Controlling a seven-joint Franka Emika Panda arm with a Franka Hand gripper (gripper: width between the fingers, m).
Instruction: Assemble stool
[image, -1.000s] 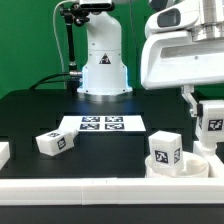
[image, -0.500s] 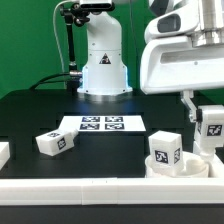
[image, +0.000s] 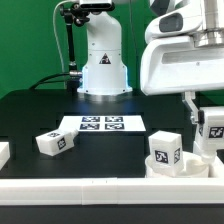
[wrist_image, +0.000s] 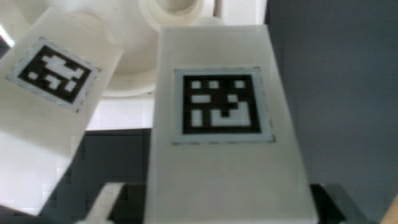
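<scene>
My gripper (image: 207, 110) is shut on a white oblong stool leg (image: 212, 124) and holds it upright just above the far right side of the round rimmed seat (image: 195, 166). A second leg (image: 165, 148) stands upright in the seat. In the wrist view the held leg (wrist_image: 217, 110) fills the middle with its tag facing the camera, between my fingers (wrist_image: 111, 200). The standing leg (wrist_image: 54, 85) is beside it and the seat (wrist_image: 178, 15) lies beyond. A third leg (image: 55, 142) lies on the black table on the exterior view's left.
The marker board (image: 100, 124) lies flat mid-table before the robot base (image: 104, 70). A white border rail (image: 90, 186) runs along the front edge. Another white part (image: 3, 152) shows at the exterior view's left edge.
The gripper with the held leg has sunk very slightly toward the seat. Nothing else has moved.
</scene>
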